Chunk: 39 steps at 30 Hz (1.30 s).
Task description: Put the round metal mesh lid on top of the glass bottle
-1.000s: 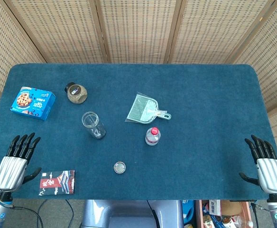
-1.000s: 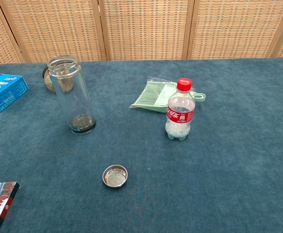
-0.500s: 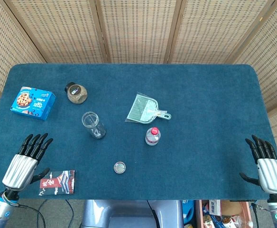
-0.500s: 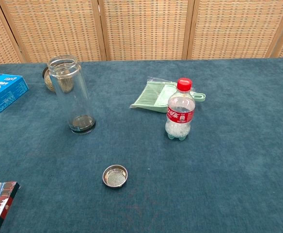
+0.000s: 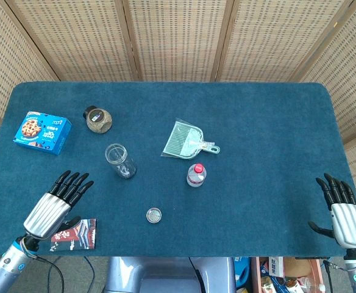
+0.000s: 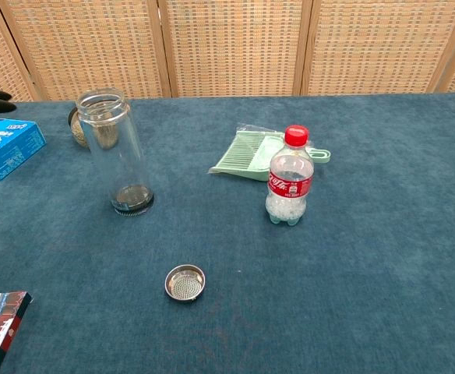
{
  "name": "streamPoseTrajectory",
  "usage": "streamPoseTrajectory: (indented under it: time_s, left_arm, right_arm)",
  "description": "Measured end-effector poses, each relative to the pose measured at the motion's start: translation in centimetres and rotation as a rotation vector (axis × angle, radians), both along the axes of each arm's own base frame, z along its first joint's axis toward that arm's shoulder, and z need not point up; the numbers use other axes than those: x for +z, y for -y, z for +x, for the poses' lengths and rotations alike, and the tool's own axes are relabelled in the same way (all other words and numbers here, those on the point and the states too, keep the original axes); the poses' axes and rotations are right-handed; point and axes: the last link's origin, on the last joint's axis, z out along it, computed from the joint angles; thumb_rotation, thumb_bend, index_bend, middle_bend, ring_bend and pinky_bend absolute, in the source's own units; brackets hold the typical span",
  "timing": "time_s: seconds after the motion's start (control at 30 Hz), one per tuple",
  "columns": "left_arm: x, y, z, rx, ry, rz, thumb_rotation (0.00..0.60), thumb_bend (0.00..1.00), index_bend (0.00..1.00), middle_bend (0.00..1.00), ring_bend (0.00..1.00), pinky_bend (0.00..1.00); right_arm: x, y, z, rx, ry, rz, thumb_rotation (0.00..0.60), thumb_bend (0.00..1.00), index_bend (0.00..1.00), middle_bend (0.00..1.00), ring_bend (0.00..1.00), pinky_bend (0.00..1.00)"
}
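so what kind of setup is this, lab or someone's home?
Likely a lab test bench: a blue carpet-covered table fenced by woven rattan screens, with unrelated props scattered about, such as a clear glass bottle and a pale green plastic dustpan.

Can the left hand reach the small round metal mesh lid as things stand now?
Probably yes: the left hand is open, and only bare blue tablecloth lies between it and the round metal mesh lid.

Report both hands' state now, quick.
Left hand: open, fingers spread, holding nothing, above the table near the dark packet.
Right hand: open, holding nothing, at the table's right edge.
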Motion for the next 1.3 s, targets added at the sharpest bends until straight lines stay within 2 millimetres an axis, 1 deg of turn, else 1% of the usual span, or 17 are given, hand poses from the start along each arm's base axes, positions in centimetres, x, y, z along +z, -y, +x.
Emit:
streamPoseTrajectory:
  time_s: [0.47, 0.63, 0.83, 1.0, 1.3]
  left_arm:
    - [-3.0, -1.0, 1.9, -0.039, -0.025, -0.117, 0.6, 0.23, 0.16, 0.0, 0.0, 0.0]
    - [-4.0, -1.4, 2.4, -0.045, -0.04, -0.147, 0.6, 0.23, 0.23, 0.0, 0.0, 0.0]
    - [-5.2, -2.4, 3.2, -0.049, -0.052, -0.176, 0.6, 0.23, 0.28, 0.0, 0.0, 0.0]
    - [-6.2, -3.2, 4.0, -0.046, -0.059, -0.203, 0.6, 0.23, 0.36, 0.0, 0.0, 0.0]
    - [-7.6, -4.0, 5.2, -0.05, -0.077, -0.226, 0.6, 0.23, 0.4, 0.0, 0.0, 0.0]
  right_arm:
    - [0.0, 0.2, -0.3, -0.01, 0.004, 0.002, 0.6, 0.05, 0.09, 0.0, 0.0, 0.0]
    - [0.0, 0.2, -0.3, -0.013, 0.006, 0.003, 0.6, 0.05, 0.09, 0.0, 0.0, 0.0]
    - [0.0, 0.2, -0.4, -0.014, 0.008, 0.001, 0.6, 0.05, 0.09, 0.0, 0.0, 0.0]
    - [0.2, 0.3, -0.5, -0.021, 0.013, -0.003, 0.6, 0.05, 0.09, 0.0, 0.0, 0.0]
    - [0.2, 0.3, -0.7, -0.026, 0.019, 0.002, 0.6, 0.05, 0.09, 0.0, 0.0, 0.0]
